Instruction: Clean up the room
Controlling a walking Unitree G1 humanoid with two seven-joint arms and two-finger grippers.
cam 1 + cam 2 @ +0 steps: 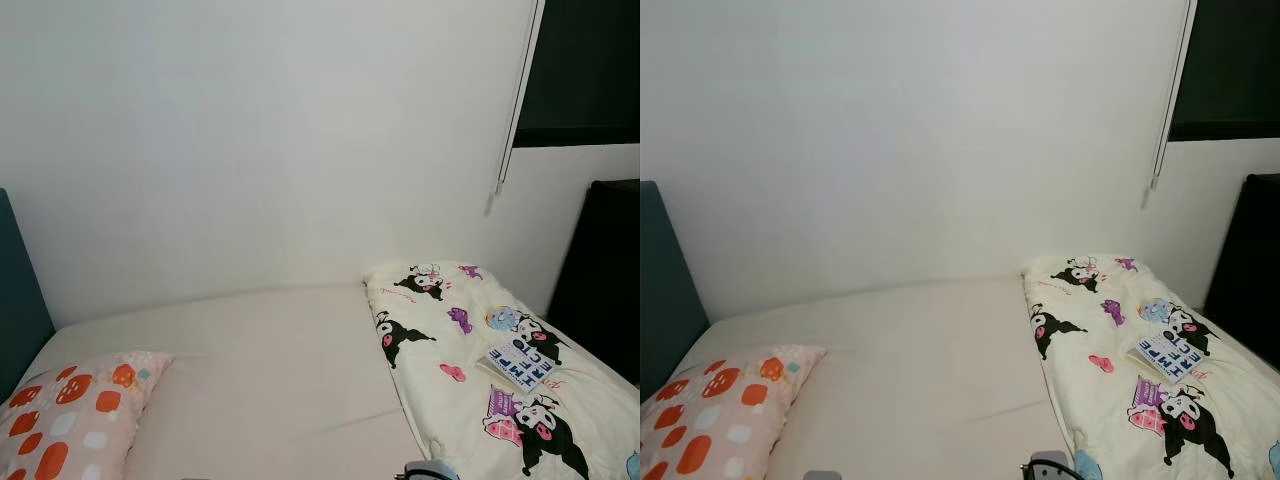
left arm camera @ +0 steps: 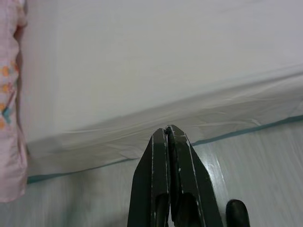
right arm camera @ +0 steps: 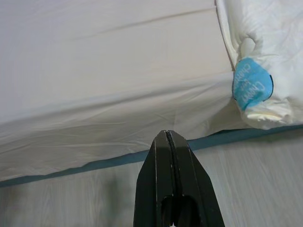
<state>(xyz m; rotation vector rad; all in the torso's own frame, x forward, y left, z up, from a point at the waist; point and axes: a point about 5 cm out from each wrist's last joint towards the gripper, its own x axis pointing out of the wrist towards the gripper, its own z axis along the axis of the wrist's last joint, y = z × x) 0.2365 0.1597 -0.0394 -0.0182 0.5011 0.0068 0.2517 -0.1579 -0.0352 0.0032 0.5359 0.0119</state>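
I face the bed [image 1: 260, 370], its cartoon-print quilt [image 1: 470, 370] folded along the side away from the spotted pillow [image 1: 70, 415], a small book [image 1: 520, 362] lying on the quilt. My left gripper [image 2: 166, 130] and right gripper [image 3: 166, 135] (fingers pressed together, empty) hang beside the mattress edge.

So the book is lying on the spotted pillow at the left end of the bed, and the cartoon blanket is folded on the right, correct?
Not quite. The book lies on the cartoon blanket at the right, not on the spotted pillow, as the left eye view shows. The pillow is at the bed's left end and the blanket is folded on the right.
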